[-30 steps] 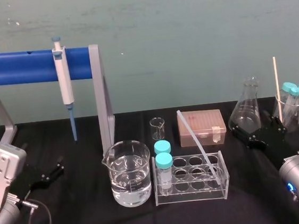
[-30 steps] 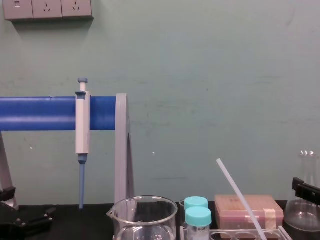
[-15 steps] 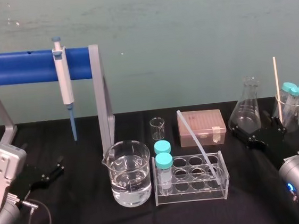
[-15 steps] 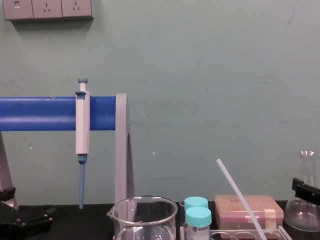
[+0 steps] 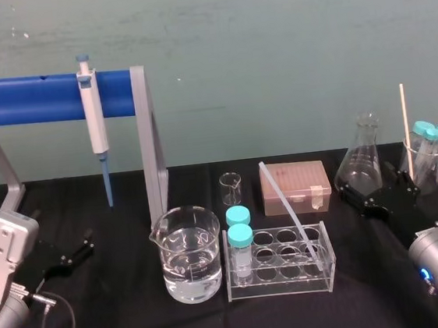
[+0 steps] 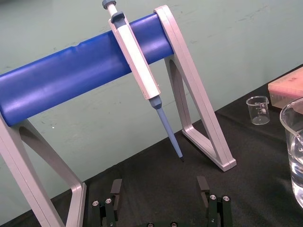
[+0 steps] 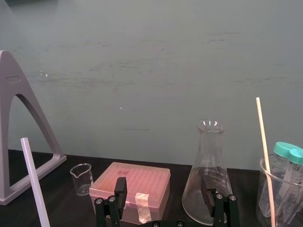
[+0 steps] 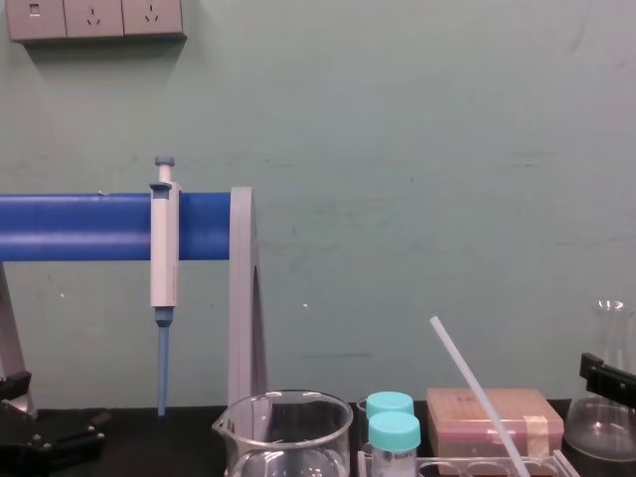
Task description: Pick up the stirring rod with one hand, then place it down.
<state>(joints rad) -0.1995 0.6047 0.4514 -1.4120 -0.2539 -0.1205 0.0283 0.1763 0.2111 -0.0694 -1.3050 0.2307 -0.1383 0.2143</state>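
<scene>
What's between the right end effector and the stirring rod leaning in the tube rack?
Nothing visible. Only bare black cloth lies between the open right end effector and the stirring rod leaning in the rack's right end. The pink box sits behind the rod, the flask behind the end effector. The left end effector rests far left.

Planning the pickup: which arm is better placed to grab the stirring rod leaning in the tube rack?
Right. The stirring rod leans in the right end of the rack, nearer the open right claw beside the flask; the left claw sits beyond the beaker.
</scene>
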